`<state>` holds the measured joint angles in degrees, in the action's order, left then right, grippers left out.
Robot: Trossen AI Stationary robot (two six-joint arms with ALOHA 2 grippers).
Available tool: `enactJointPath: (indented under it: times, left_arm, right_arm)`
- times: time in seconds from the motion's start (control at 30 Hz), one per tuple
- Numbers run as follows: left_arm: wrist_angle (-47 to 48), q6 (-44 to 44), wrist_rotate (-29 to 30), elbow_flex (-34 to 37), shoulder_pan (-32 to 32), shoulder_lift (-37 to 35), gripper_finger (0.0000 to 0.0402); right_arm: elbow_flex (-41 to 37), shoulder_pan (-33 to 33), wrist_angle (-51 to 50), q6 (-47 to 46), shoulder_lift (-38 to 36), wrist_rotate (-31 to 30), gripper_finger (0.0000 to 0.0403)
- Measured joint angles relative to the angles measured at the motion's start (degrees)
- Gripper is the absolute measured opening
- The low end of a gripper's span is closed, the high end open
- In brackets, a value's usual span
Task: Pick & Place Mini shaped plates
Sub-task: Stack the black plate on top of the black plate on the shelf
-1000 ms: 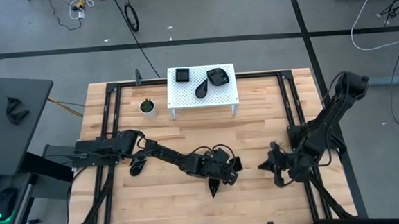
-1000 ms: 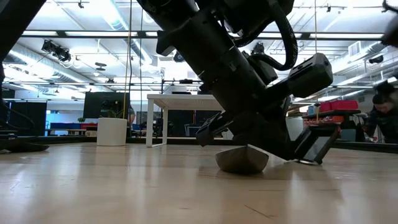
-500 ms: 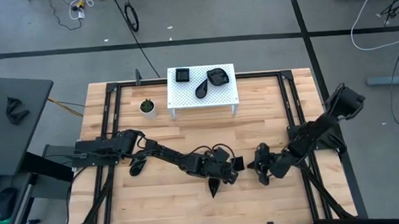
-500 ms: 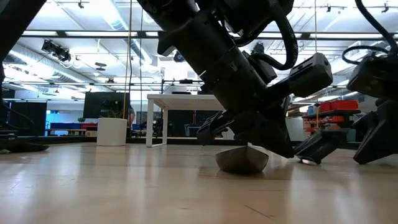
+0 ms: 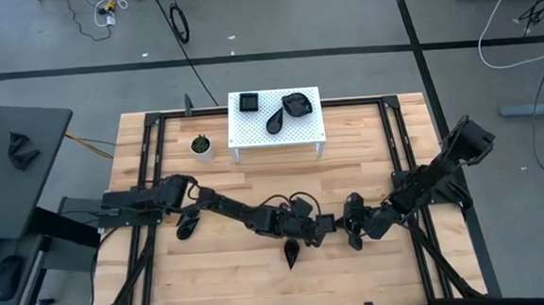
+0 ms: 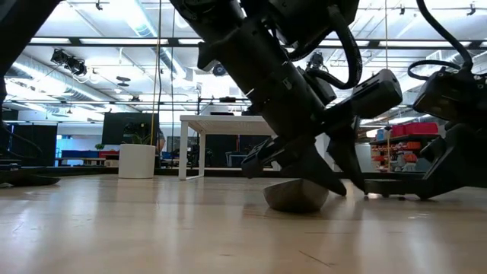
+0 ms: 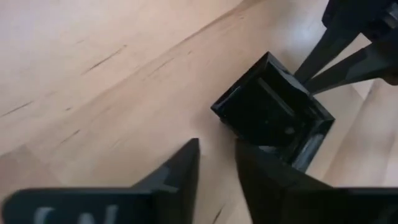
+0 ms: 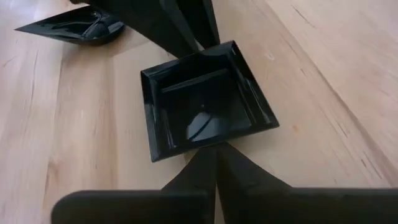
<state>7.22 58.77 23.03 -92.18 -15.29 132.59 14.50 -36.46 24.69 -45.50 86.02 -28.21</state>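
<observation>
Left gripper (image 5: 316,227) low over mid-table, fingers (image 7: 180,171) slightly parted, gripping nothing, tips at one edge of the square plate (image 8: 205,99). Right gripper (image 5: 350,229) pinched closed, tips touching the plate's opposite edge. Plate flat on the table (image 5: 349,167), between both. Teardrop plate (image 5: 291,256) just beside. Three more plates on the white stand (image 5: 251,125).

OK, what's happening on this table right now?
Both arms meet mid-table over a square plate lying on the wood. The left gripper has its fingers apart beside one edge; the right gripper, fingers shut, sits at the opposite edge. A teardrop plate lies nearby, another sits by the left arm, and three plates are on the white stand beside a small plant pot.
</observation>
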Motion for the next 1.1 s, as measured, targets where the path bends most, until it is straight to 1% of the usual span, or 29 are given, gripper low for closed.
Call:
enactJointPath:
  times: [0.1, 0.17, 0.23, 0.3, 0.4, 0.6, 0.67, 0.73, 0.83, 0.87, 0.93, 0.97, 1.1]
  left_arm:
    - [0.13, 0.16, -2.82, 0.00, 0.58, -0.26, 0.0158]
    - [0.37, 0.08, -4.90, -0.03, 1.02, -0.39, 0.0183]
    - [1.76, 0.42, -5.65, -0.04, 1.21, -0.99, 0.0200]
    - [2.80, 0.86, -5.61, -0.04, 1.27, -1.43, 0.0209]
    - [3.74, 2.34, -5.71, -0.02, 1.31, -1.83, 0.0209]
    - [6.04, 3.66, -6.17, -0.07, 1.35, -1.87, 0.0190]
    - [8.85, 3.60, -6.17, -0.15, 1.29, -2.46, 0.0185]
    - [13.71, 3.03, -5.89, -0.09, 1.20, -3.57, 0.0181]
    - [19.47, 1.50, -4.18, 0.14, 0.43, -5.22, 0.0179]
    - [19.73, -0.08, -3.42, 0.26, 0.00, -5.73, 0.0179]
    - [15.85, -5.28, -2.05, 0.15, -1.03, -6.52, 0.0179]
    - [13.24, -9.46, -1.72, 0.15, -1.59, -6.82, 0.0179]
    - [-2.09, -31.60, -1.64, -0.07, -4.42, -5.58, 0.0179]
  right_arm:
    - [0.00, -0.01, -0.11, -0.08, -0.03, 0.00, 0.0011]
    - [0.00, -0.03, -0.17, -0.11, -0.03, -0.02, 0.0011]
    - [0.00, -0.03, -0.20, -0.11, -0.03, -0.02, 0.0011]
    - [0.00, -0.01, -0.22, -0.13, -0.03, -0.04, 0.0011]
    - [0.00, 0.00, -0.22, -0.21, -0.03, -0.07, 0.0011]
    - [0.00, 0.02, -0.22, -0.40, -0.03, -0.12, 0.0011]
    - [0.00, 0.04, -0.27, -0.54, -0.03, -0.28, 0.0011]
    - [0.00, 0.04, -0.29, -0.54, -0.03, -0.31, 0.0011]
    - [0.00, 0.04, -0.31, -0.53, -0.03, -0.31, 0.0011]
    - [0.00, 0.04, -0.35, -0.52, -0.03, -0.31, 0.0011]
    - [0.00, 0.04, -0.29, -0.52, -0.03, -0.32, 0.0011]
    - [0.00, 0.04, -0.29, -0.50, -0.03, -0.32, 0.0011]
    - [0.00, -0.51, -0.11, 2.20, -0.13, -0.22, 0.0011]
